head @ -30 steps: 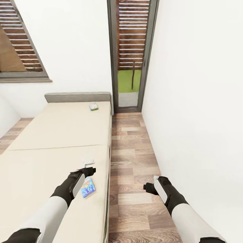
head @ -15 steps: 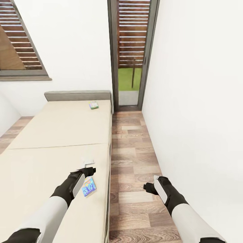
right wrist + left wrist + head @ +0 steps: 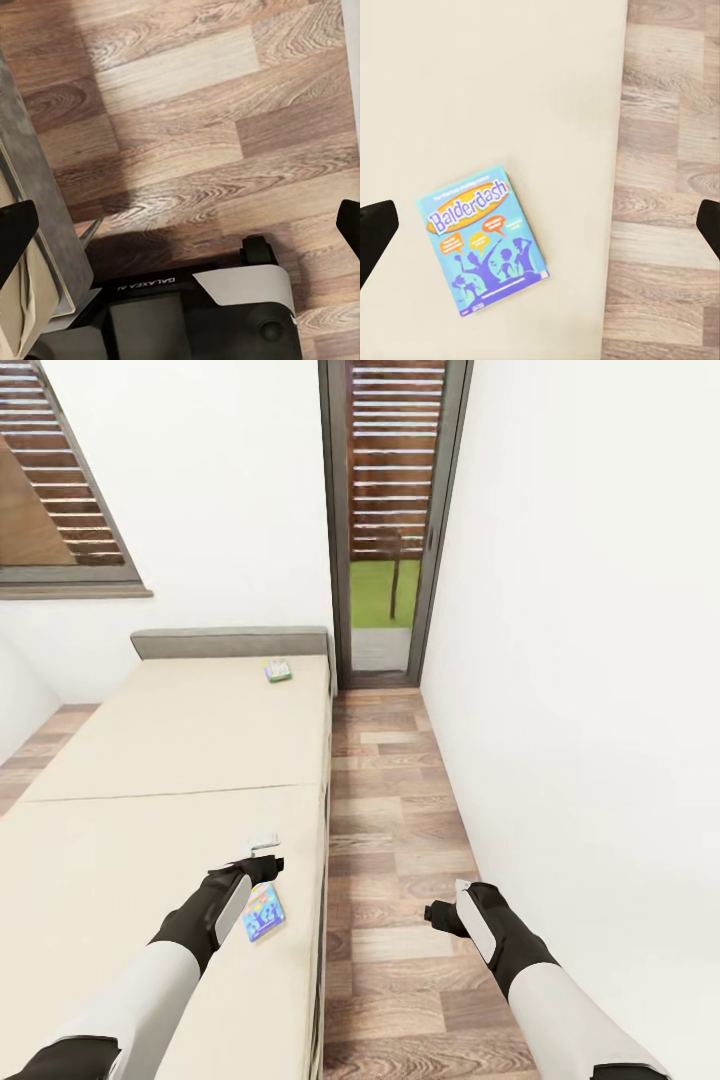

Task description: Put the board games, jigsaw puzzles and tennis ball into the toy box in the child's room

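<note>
A blue-yellow board game point(image 3: 263, 913) point(image 3: 484, 238) lies flat on the cream bed point(image 3: 150, 760) close to its right edge. My left gripper point(image 3: 262, 852) point(image 3: 540, 229) hovers above it, open, with its fingertips point(image 3: 375, 234) far apart and the box below between them. A second board game point(image 3: 278, 671), white-green, rests near the grey headboard at the far end of the mattress. Over the wood floor beside the bed my right gripper point(image 3: 440, 913) point(image 3: 180, 225) is open and holds nothing. The table, toy box, jigsaw puzzles and tennis ball are out of view.
A narrow strip of wood-plank floor point(image 3: 390, 830) runs between the bed and the white right wall point(image 3: 590, 710). A tall glass door point(image 3: 385, 520) closes the far end. My own base point(image 3: 187, 307) stands against the bed frame point(image 3: 37, 187).
The whole head view has shifted slightly, so the camera moved a little. Both arms and the board games keep their places.
</note>
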